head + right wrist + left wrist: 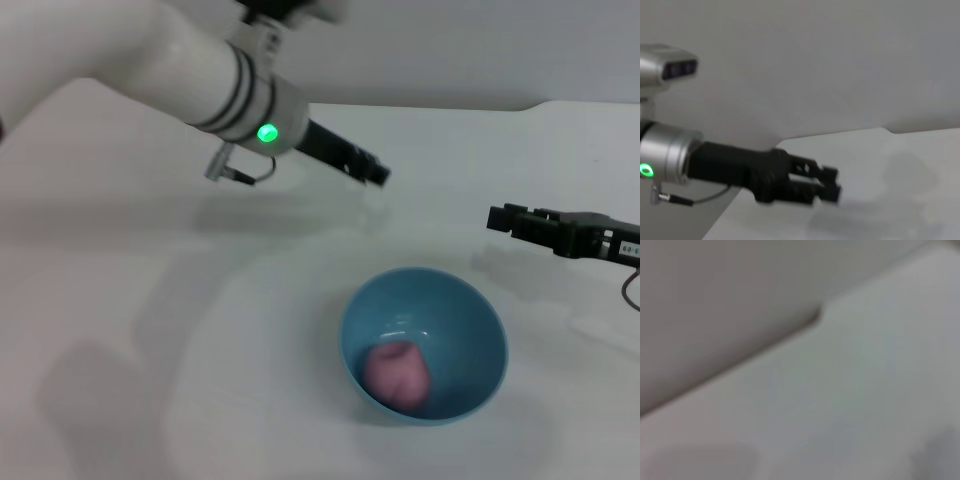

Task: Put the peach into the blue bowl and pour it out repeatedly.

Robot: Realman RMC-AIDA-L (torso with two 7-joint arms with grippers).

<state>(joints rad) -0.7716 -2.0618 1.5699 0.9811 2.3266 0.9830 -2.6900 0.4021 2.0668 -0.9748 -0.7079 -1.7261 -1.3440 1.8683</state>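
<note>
The blue bowl (470,310) stands upright on the white table in the head view, right of the middle and near the front. The pink peach (397,373) lies inside it, against the near-left wall. My left gripper (378,172) hangs above the table behind and left of the bowl, well clear of it, part open and empty. It also shows in the right wrist view (832,183). My right gripper (497,218) hovers behind and to the right of the bowl and holds nothing. The left wrist view shows only bare table and wall.
The white table (150,300) spreads around the bowl. Its back edge, with a small step (540,104), meets the grey wall. A cable (630,290) hangs from my right arm at the right edge.
</note>
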